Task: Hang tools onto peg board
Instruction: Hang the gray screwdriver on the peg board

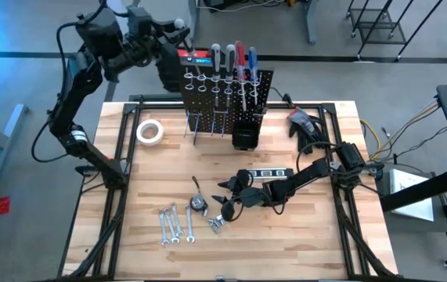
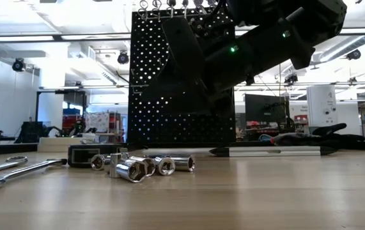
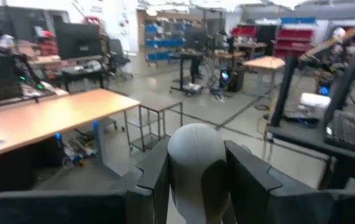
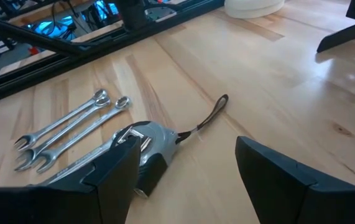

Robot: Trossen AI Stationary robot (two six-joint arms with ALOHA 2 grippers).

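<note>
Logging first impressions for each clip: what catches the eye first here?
The peg board at the table's far edge, with screwdrivers standing in its top rings. The left claw, raised behind it, grips a grey handle. The right claw, open and low, hovers by the tape measure and wrenches.

The table (image 1: 286,243) lies bare from 4 to 5 o'clock of the right gripper (image 1: 225,202), so that side gives free passage. At its 8 o'clock the tape measure (image 1: 198,203) and wrenches (image 1: 174,223) crowd the wood, with the sockets at 6. The peg board (image 1: 227,98) walls off 12 o'clock, with the tape roll (image 1: 150,131) at 10 and gloves (image 1: 305,124) at 2.
</note>
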